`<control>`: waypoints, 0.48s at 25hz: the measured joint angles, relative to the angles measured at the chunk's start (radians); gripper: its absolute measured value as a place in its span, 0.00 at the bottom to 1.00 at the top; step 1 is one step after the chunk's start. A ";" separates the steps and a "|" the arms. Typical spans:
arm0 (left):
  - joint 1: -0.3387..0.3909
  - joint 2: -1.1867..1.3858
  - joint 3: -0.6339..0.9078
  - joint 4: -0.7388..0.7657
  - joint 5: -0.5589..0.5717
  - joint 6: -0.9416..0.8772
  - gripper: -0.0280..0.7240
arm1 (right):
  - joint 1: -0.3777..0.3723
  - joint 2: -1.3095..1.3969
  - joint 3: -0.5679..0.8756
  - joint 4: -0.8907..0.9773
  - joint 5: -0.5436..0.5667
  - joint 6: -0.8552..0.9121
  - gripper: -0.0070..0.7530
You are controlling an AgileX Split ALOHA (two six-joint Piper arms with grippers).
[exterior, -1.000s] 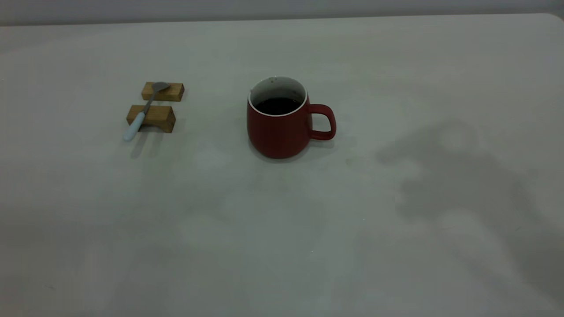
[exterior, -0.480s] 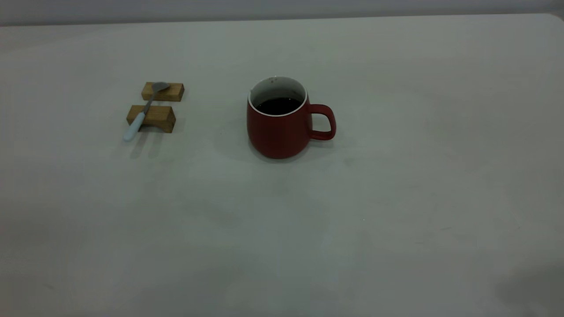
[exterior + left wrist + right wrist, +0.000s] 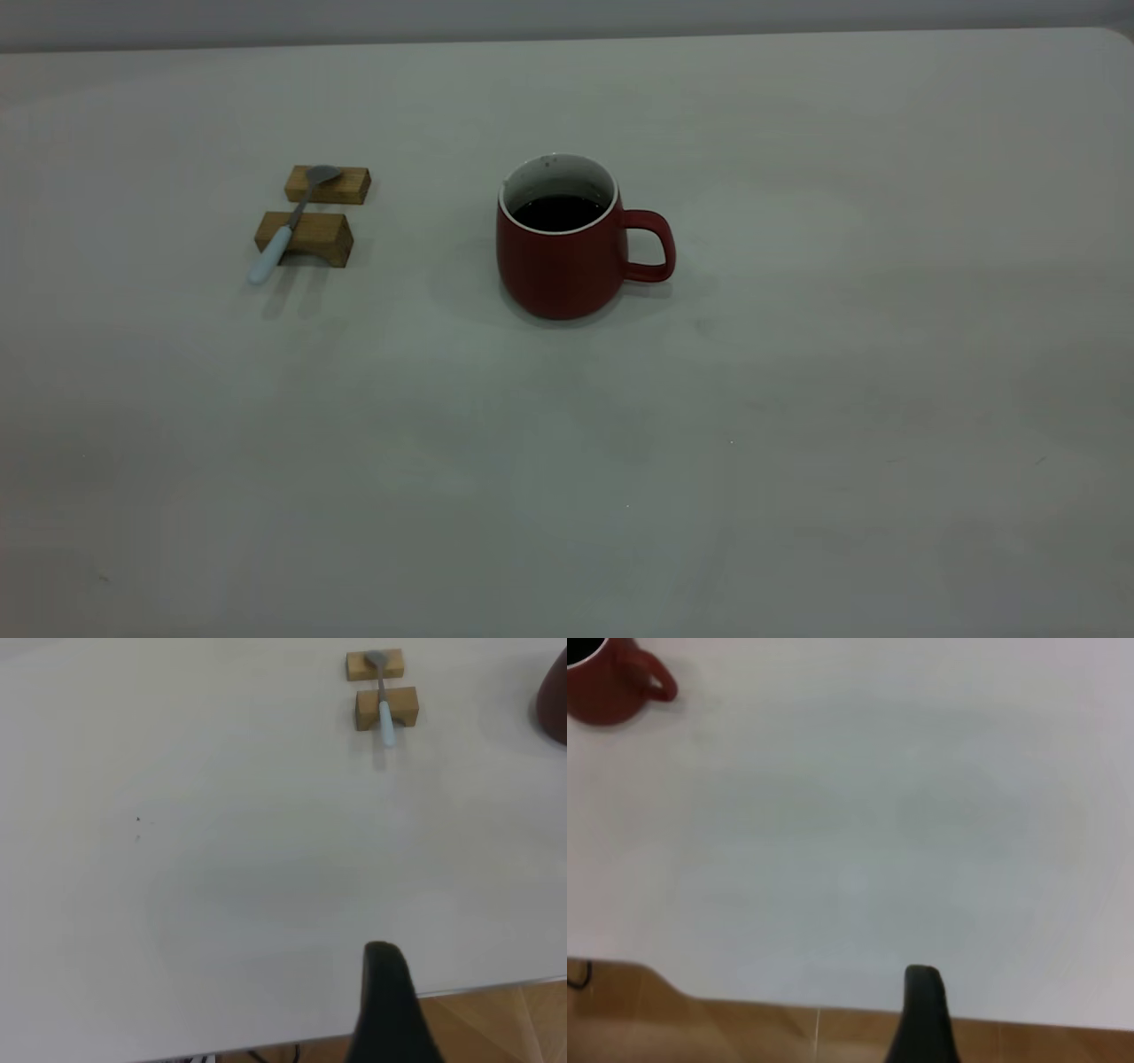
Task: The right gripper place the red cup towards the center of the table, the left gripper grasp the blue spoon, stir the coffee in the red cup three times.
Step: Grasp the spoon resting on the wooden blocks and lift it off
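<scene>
Red cup (image 3: 567,257), blue spoon (image 3: 285,229), two blocks (image 3: 305,237)

Behind the table (image 3: 797,133) a plain grey wall (image 3: 567,18) runs along its far edge; light over the table is soft and even. Below the table's near edge lies a wooden floor (image 3: 744,1036); its boards are warm brown.

Very little of the robot is visible. In the left wrist view, the left gripper (image 3: 390,1005) appears only as one black, matte finger with a rounded tip, at the lower edge of the frame, right of the middle. In the right wrist view, the right gripper (image 3: 923,1014) looks the same: one dark, narrow finger with a blunt rounded tip at the bottom edge, without markings, cables or screws.
</scene>
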 joint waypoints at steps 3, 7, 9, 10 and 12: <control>0.000 0.000 0.000 0.000 0.000 0.000 0.80 | -0.012 -0.064 0.025 0.000 -0.029 0.000 0.86; 0.000 0.000 0.000 0.000 0.000 0.000 0.80 | -0.012 -0.131 0.033 -0.001 -0.042 0.003 0.85; 0.000 0.000 0.000 0.000 0.000 0.000 0.80 | -0.012 -0.141 0.033 -0.002 -0.044 0.004 0.82; 0.000 0.000 0.000 0.000 0.000 0.000 0.80 | -0.012 -0.142 0.033 -0.002 -0.044 0.004 0.80; 0.000 0.000 0.000 0.000 0.000 0.000 0.80 | -0.012 -0.142 0.033 -0.002 -0.044 0.004 0.76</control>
